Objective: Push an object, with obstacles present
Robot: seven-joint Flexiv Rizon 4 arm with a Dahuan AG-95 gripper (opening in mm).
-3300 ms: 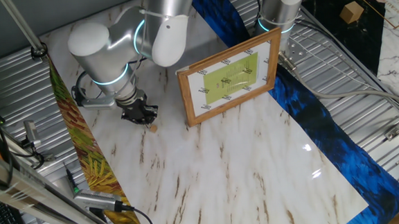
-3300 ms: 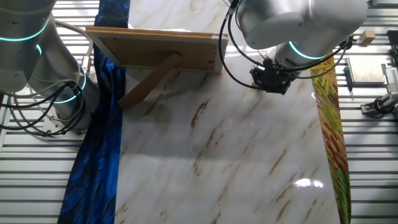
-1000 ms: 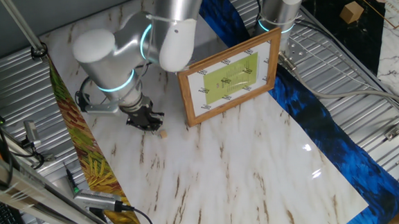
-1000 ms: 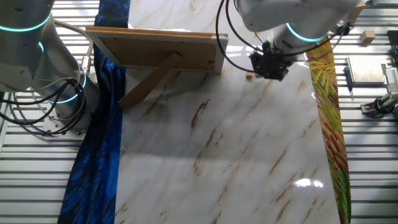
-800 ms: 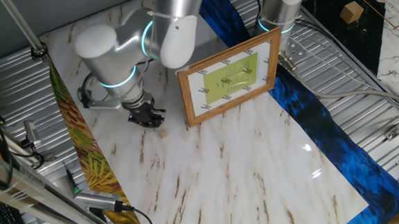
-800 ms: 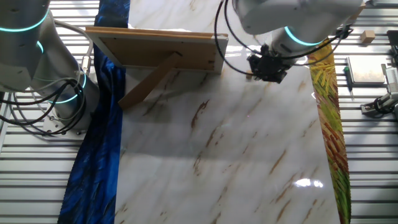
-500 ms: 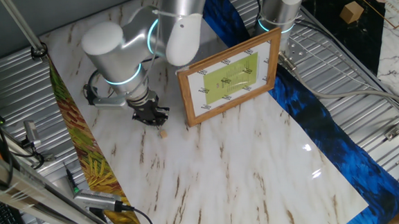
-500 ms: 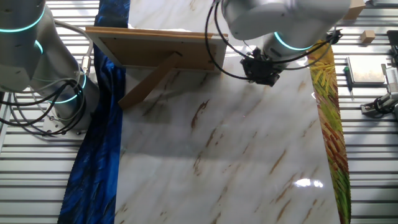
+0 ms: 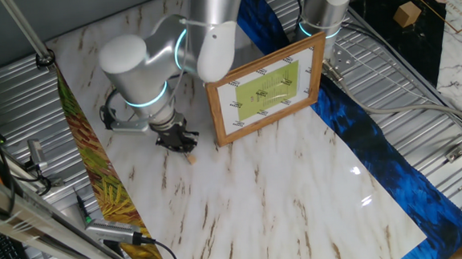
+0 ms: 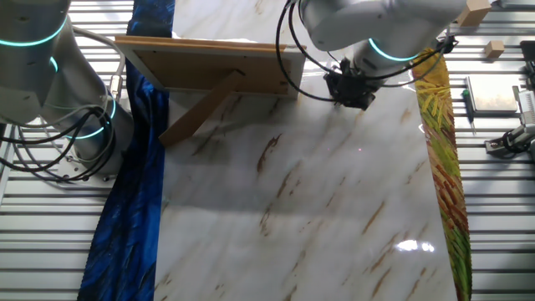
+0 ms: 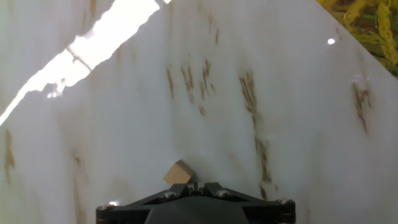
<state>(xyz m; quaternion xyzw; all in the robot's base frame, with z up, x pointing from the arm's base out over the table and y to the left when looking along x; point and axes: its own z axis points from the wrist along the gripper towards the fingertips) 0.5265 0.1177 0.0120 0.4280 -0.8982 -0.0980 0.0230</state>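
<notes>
A: White marble-look table (image 9: 283, 198), brown veins, metal racking round it, a blue cloth strip (image 9: 368, 137) down one side and a yellow leaf-print strip (image 9: 98, 186) down the other. I'm running the arm from here. What's the tool doing?

B: Gripper (image 9: 179, 141) is down at the tabletop, just left of the frame's lower corner. In the hand view the fingers (image 11: 208, 186) come to one closed point with no gap, pinching nothing.

A: And the object?

B: Wooden nub (image 11: 178, 173), right at the fingertip and a bit to its left, touching or nearly so. In one fixed view it's a speck (image 9: 190, 157) at the tip's lower right edge, near the picture frame (image 9: 267, 87) but clear of it.

A: So the step?

B: My read: mid-push, tip behind the nub. The next move needs the tip kept low and square on it, since contact looks off-centre and it could slip sideways, and a line across open marble that stays off the frame's corner.

A: What can't you make out?

B: In the other fixed view the gripper (image 10: 349, 88) covers the nub, and the frame (image 10: 209, 63) shows only its back and prop leg. Hand view crops the fingers at the bottom edge. True contact, can't tell. Where the push should end isn't marked.
</notes>
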